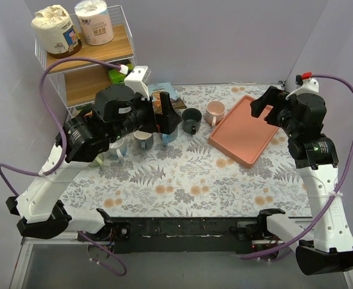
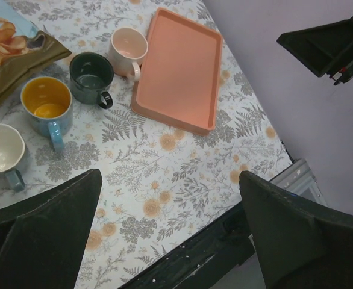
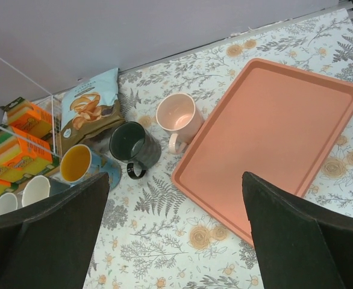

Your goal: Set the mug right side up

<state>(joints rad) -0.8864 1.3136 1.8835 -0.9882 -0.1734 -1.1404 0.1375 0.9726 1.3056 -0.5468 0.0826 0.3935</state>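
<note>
Several mugs stand mouth-up in a loose row on the bench (image 1: 182, 174), whose cloth is pale and printed with grey ferns and orange flowers.

The pink mug (image 1: 215, 111) sits at about 1 o'clock from the bench centre in the top view, upright on its base. It is round, smooth and glossy, pale pink inside and out. In the right wrist view its loop handle points to 6 o'clock. It stands just beside the tray (image 1: 243, 129), at the tray's 9 o'clock side; whether they touch I cannot tell.

The tray is a flat salmon rectangle with rounded corners and a low raised rim, matte like plastic, and it lies askew to the bench edge.

At the pink mug's 8 o'clock is the dark mug (image 1: 191, 119), deep green and shiny, close by but apart. Further along, in the left wrist view, come a blue mug (image 2: 46, 102) with a yellow inside and a cream mug (image 2: 2, 147) with a grey-blue outside. A crinkled foil bag (image 2: 14, 48) lies at the blue mug's 11 o'clock.

The left end effector (image 2: 169, 180) hangs over the bench with its black, wedge-shaped fingers spread wide and nothing between them. The right end effector (image 3: 175, 180) is likewise wide apart and holds nothing, above the tray's near end.
</note>
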